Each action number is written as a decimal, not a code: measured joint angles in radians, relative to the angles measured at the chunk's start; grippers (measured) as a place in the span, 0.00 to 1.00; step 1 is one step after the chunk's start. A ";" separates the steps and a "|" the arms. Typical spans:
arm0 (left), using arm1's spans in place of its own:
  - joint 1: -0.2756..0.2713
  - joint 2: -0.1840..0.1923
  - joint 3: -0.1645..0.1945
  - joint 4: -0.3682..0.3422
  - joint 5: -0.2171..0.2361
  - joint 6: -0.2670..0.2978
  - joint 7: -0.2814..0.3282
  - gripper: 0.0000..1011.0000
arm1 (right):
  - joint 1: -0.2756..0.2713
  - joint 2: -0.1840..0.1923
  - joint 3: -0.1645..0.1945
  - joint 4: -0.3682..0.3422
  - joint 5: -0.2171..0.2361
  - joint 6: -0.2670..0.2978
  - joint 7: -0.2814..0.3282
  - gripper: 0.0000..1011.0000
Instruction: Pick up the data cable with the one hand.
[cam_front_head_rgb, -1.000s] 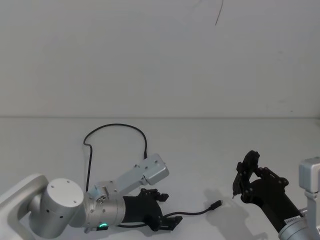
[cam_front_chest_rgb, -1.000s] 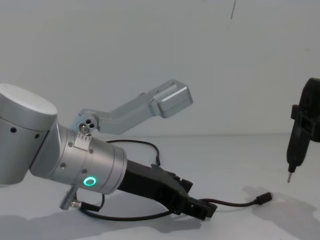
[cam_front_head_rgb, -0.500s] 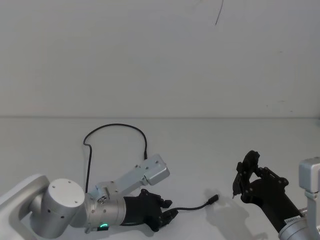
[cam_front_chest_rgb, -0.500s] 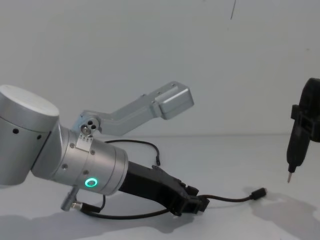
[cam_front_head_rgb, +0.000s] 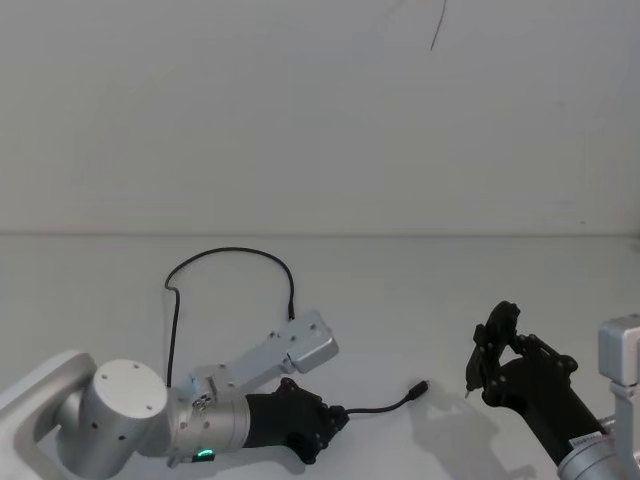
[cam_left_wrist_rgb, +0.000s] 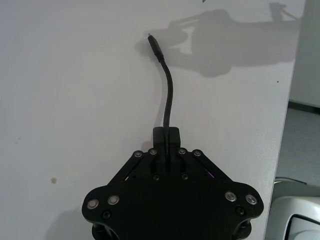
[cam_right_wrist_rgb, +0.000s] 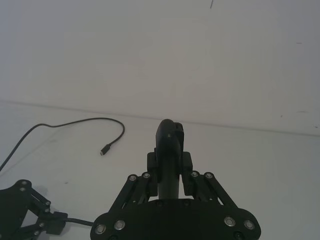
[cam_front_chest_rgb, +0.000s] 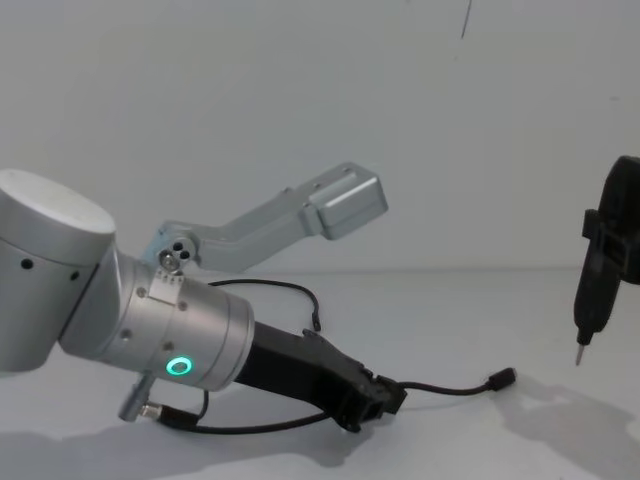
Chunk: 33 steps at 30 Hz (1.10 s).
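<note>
Left gripper (cam_front_chest_rgb: 383, 400) is clamping the data cable (cam_front_chest_rgb: 450, 388), plug end lying just ahead of its fingertips; right gripper (cam_right_wrist_rgb: 170, 167) is gripping a slim tool (cam_right_wrist_rgb: 169, 135).

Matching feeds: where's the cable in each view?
Head: the cable loops at lower left, then runs right from the left tool.
Chest: the cable runs low centre, leaving that tool rightward.
Left wrist: the cable runs straight out of the tool.
Right wrist: past the probe in the right tool, the cable arcs beyond the left tool.
Shared landmark: the left tool, shut on the cable.
</note>
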 joint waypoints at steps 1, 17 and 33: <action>0.004 0.006 -0.001 -0.007 0.003 -0.009 0.000 0.05 | 0.000 0.000 0.000 0.000 0.000 0.000 0.000 0.26; 0.038 0.100 -0.027 -0.070 -0.030 -0.116 -0.097 0.05 | -0.042 -0.035 0.048 -0.050 0.038 -0.049 -0.015 0.26; 0.057 0.163 -0.049 -0.089 -0.088 -0.201 -0.174 0.05 | -0.082 -0.075 0.102 -0.091 0.218 -0.051 0.067 0.26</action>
